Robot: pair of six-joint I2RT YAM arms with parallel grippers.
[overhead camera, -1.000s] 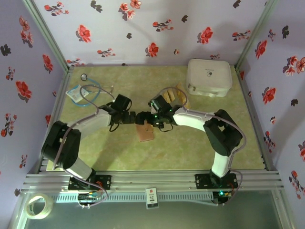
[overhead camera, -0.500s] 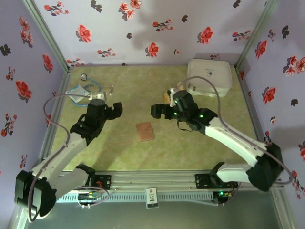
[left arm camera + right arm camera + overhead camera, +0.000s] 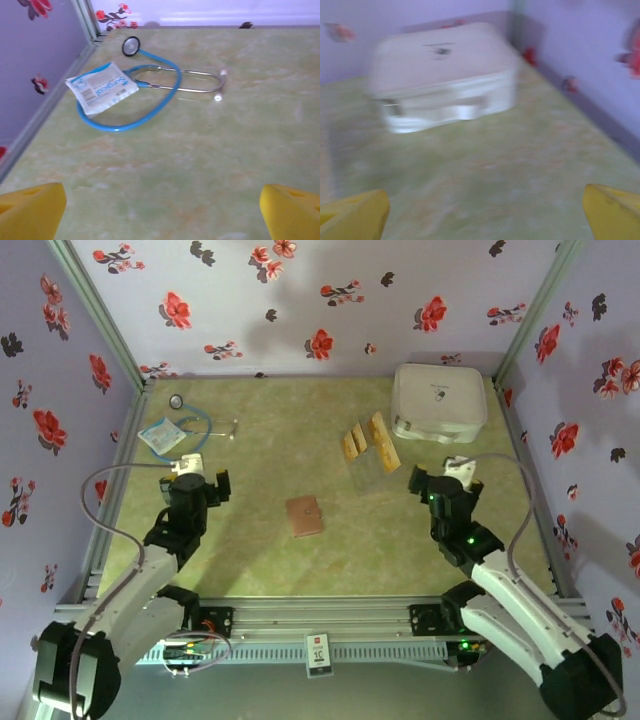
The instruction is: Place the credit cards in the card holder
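The white rounded zippered case (image 3: 440, 402) sits upper right in the top view on the pale green marbled table (image 3: 260, 430). The left gripper (image 3: 162, 212) and right gripper (image 3: 485, 212) hang lower left and lower right, yellow jaws spread wide, empty. The small reddish-brown leather card holder (image 3: 304, 516) lies at centre, with the thin tan-orange credit cards (image 3: 368, 445) apart, up and right.

The right wrist view is blurred throughout. The white case (image 3: 442, 75) at 11 o'clock has soft edges and an unreadable dark mark on its lid. The yellow fingertips (image 3: 355, 217) of the right gripper (image 3: 485, 217) are cropped at 7 and 5 o'clock, as are those of the left gripper (image 3: 162, 212). From above, the credit cards (image 3: 368, 445) at 1 o'clock are three in number.
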